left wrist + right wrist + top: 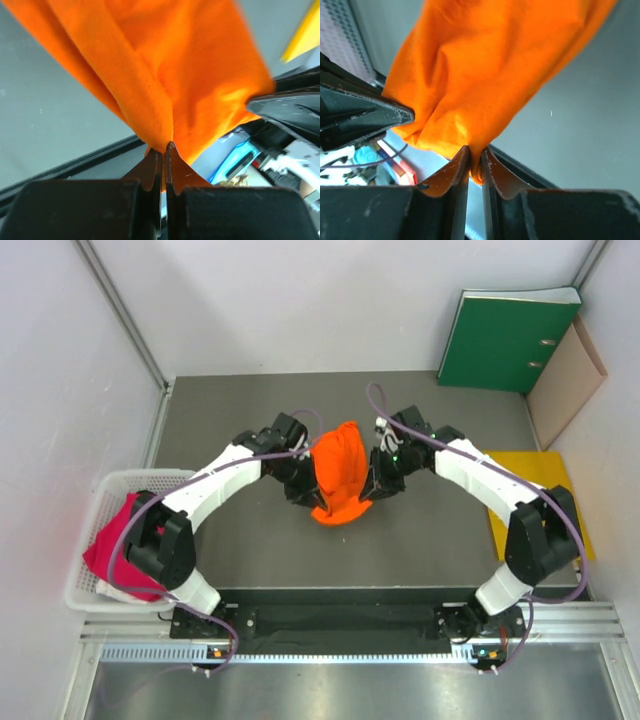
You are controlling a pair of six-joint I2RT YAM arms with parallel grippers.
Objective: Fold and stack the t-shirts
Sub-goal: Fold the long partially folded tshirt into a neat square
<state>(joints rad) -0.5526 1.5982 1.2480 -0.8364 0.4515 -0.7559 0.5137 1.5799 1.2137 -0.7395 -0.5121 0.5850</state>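
Two grips: left gripper [164, 152] and right gripper [475, 157] clamped tight on orange t-shirt [338, 478], mid-desk.
Why: held aloft, likely for spreading.
Magenta t-shirt [115, 545]: basket [140, 476], left edge.

- In the top view the orange shirt [338, 475] covers the fingertips of the left gripper [164, 156] and right gripper [475, 159].
- Both wrist views cut the orange shirt off at the top edge.
- The left arm [165, 540] hides part of the pink shirt [108, 545] and the basket [105, 488].
- The right arm [540, 530] covers part of the envelope [525, 468], which is a blurred yellow corner in the left wrist view.
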